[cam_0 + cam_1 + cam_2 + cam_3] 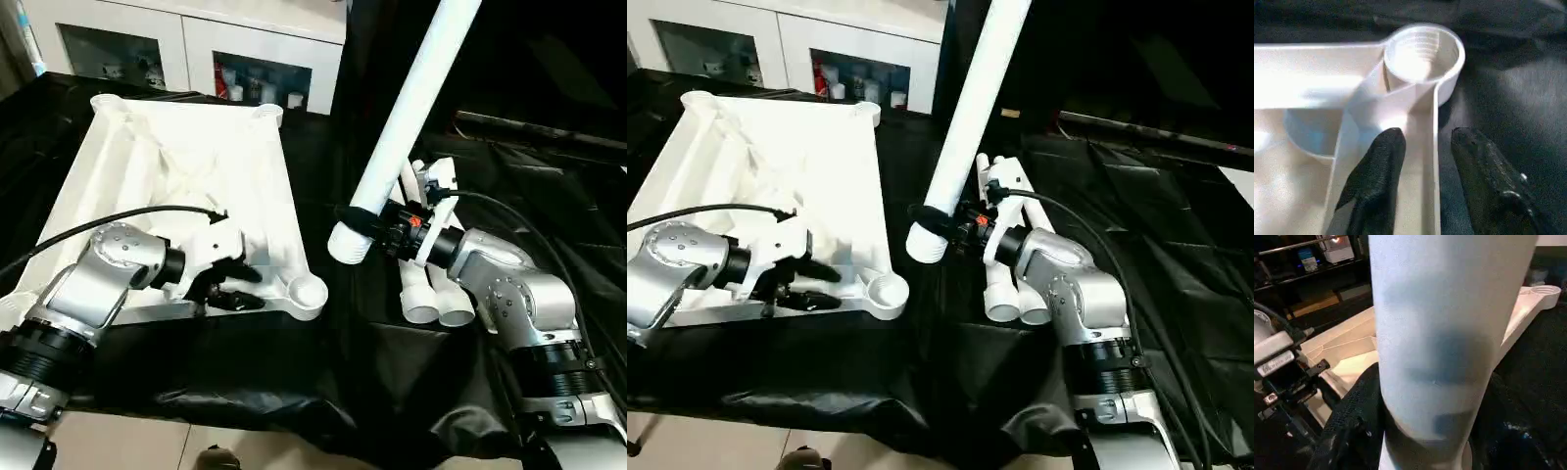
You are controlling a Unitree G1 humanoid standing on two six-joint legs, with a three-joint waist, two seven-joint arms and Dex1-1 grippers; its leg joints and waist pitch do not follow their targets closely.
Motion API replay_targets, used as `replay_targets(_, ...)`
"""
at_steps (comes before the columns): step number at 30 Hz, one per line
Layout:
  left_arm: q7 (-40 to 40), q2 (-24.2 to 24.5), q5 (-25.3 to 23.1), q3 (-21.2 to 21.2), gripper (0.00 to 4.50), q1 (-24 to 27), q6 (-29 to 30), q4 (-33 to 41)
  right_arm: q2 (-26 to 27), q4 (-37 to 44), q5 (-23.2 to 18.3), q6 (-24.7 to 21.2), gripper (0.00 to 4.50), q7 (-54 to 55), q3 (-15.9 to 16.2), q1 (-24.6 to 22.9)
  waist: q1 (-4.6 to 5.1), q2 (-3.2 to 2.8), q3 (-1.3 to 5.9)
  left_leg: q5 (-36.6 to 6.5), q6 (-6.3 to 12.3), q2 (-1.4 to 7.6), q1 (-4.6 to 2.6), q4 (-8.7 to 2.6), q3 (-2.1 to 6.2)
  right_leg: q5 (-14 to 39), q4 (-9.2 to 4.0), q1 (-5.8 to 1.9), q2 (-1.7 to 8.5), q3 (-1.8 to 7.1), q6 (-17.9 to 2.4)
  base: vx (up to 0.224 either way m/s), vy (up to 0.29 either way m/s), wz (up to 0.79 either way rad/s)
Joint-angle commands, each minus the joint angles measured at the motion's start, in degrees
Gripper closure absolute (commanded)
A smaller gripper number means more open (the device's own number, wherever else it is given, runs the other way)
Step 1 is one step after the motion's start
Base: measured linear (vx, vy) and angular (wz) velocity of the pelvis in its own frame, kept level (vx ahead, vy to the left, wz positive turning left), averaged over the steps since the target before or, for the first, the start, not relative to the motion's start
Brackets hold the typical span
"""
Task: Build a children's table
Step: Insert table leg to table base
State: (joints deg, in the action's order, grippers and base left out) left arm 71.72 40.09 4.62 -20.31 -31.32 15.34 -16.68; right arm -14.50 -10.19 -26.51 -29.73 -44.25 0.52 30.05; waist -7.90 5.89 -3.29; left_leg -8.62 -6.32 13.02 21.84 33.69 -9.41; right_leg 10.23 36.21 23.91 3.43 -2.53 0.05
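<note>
Right fingers (1359, 426) clamp leg (1449, 333); socket (1422, 54) threaded.

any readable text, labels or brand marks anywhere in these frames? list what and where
Nothing legible.
Silver plate on the left gripper body, seen in the right wrist view: one line of print, too blurred to read.
Packages behind the cabinet's glass doors: labels too small to read.
Tabletop and the leg in the right gripper: no markings visible.
</note>
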Motion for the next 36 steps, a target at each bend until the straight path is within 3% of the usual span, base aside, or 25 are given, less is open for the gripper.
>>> replay_targets(1, 0.06, 0.16, -1.35, -1.47, 2.95, -0.24, -0.92, -0.64, -0.86, 1.33, 0.13, -0.30, 2.61, -0.03, -0.14, 0.07, 0.38, -1.45, 3.92, -15.50, -4.08, -0.01, -1.51, -4.18, -0.60, 14.64, -4.12, -2.46, 3.52, 1.89, -8.13, 0.000, 0.000, 0.00)
replay_targets(2, 0.12, 0.22, -1.73, -1.62, 2.95, -0.12, -1.03, -0.83, -0.91, 1.56, 0.15, -0.33, 2.61, 0.01, -0.04, -0.08, 0.41, -1.42, 3.87, -15.71, -4.05, -0.02, -1.52, -4.18, -0.61, 14.95, -4.20, -2.41, 3.50, 1.90, -8.07, 0.000, 0.000, 0.00)
replay_targets(3, 0.26, 0.20, -2.05, -1.63, 3.02, -0.12, -1.12, -0.98, -0.91, 1.56, 0.17, -0.35, 2.61, 0.00, -0.07, -0.06, 0.36, -1.83, 3.92, -15.96, -4.20, 0.01, -1.59, -4.19, -0.52, 15.05, -4.11, -2.43, 3.58, 1.91, -8.09, 0.000, 0.000, 0.00)
replay_targets(14, -0.16, -0.64, -2.55, -0.49, 3.93, -0.12, -0.62, -1.87, -1.22, 2.32, 0.06, -1.05, 2.61, -0.46, 0.28, -0.78, 0.35, -1.54, 3.96, -15.99, -4.06, 0.03, -1.59, -4.13, -0.54, 14.12, -4.06, -2.41, 3.51, 1.87, -8.74, 0.000, 0.000, 0.00)
replay_targets(21, -3.24, -4.30, -1.62, -0.66, 4.46, 0.19, 7.76, 3.81, -1.80, 1.20, 0.84, -1.05, 2.61, -1.26, 1.05, -1.02, 0.30, -1.14, 3.83, -15.67, -3.68, 0.05, -1.45, -4.08, -0.59, 15.74, -4.18, -2.54, 3.70, 1.85, -8.66, 0.000, 0.000, 0.00)
replay_targets(30, -10.44, -12.28, -3.98, -2.88, 4.50, -1.65, 12.46, 3.86, -2.47, 0.25, 1.47, -1.47, 2.61, -2.57, 2.36, -1.09, 0.18, -0.83, 4.01, -12.74, -2.76, -0.04, -1.15, -3.79, -0.75, 14.04, -4.37, -2.78, 3.52, 1.87, -7.86, 0.000, 0.000, 0.00)
replay_targets(36, -11.23, -12.40, -4.86, -2.39, 4.50, -1.86, 10.27, 2.82, -4.10, -0.69, 2.78, -1.34, 2.61, -4.11, 3.97, -1.31, 0.13, -0.63, 3.97, -13.26, -2.50, -0.04, -1.16, -3.78, -0.66, 15.46, -4.50, -2.74, 3.53, 1.80, -7.43, 0.000, 0.000, 0.00)
